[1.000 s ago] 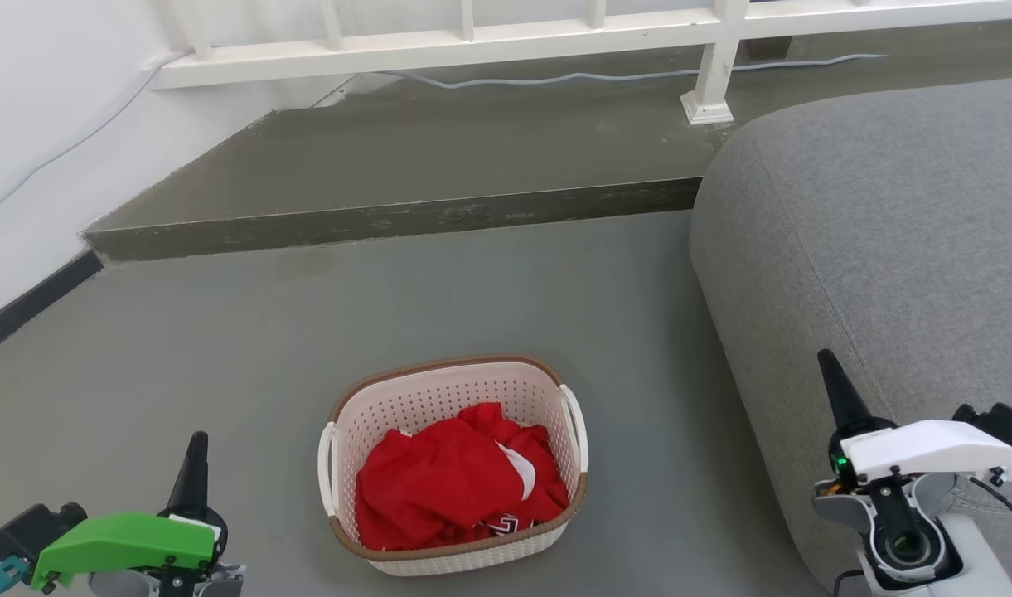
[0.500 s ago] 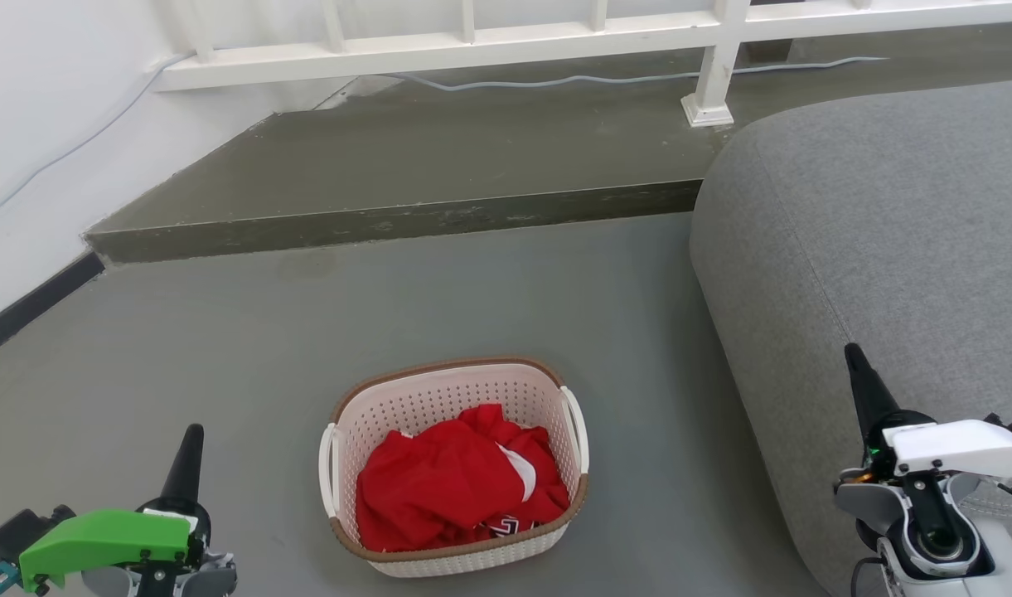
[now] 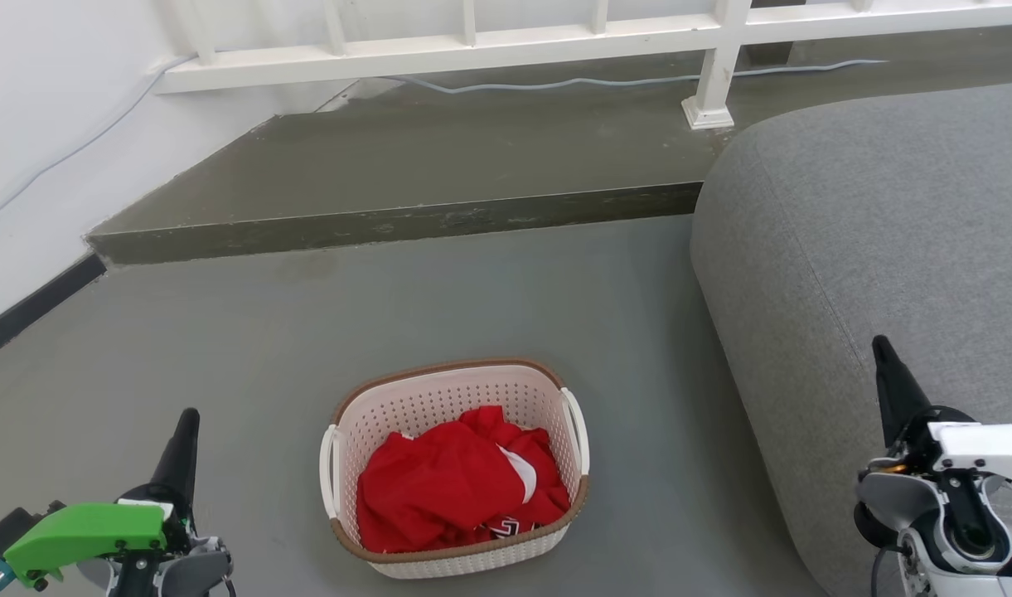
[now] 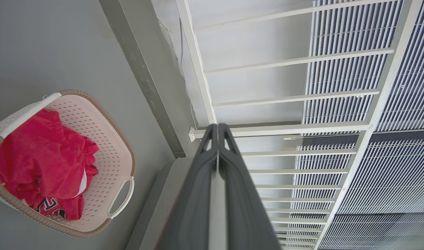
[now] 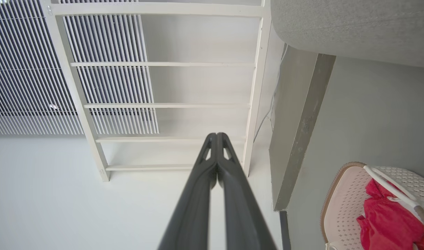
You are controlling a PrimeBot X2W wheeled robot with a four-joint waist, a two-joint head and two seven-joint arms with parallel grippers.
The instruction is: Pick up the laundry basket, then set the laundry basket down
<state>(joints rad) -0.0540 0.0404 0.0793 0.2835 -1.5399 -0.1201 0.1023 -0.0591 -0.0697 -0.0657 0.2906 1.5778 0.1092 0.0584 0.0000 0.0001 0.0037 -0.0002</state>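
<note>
The laundry basket (image 3: pixel 439 396) sits on the floor (image 3: pixel 472 282) between the left gripper (image 3: pixel 187 419) and right gripper (image 3: pixel 883 348) — both pinched shut, holding nothing, well apart from it. A lopsided lift by one thin handle (image 3: pixel 575 424) could tip out the red clothes (image 3: pixel 439 485) — and the right gripper risks brushing the sofa (image 3: pixel 870 232). The handle gaps are hard to make out.

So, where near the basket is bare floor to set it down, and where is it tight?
Widest bare floor lies between the laundry basket and the step ahead. More lies to its left, toward the dark baseboard. The strip between its right handle and the grey sofa is narrowest.
</note>
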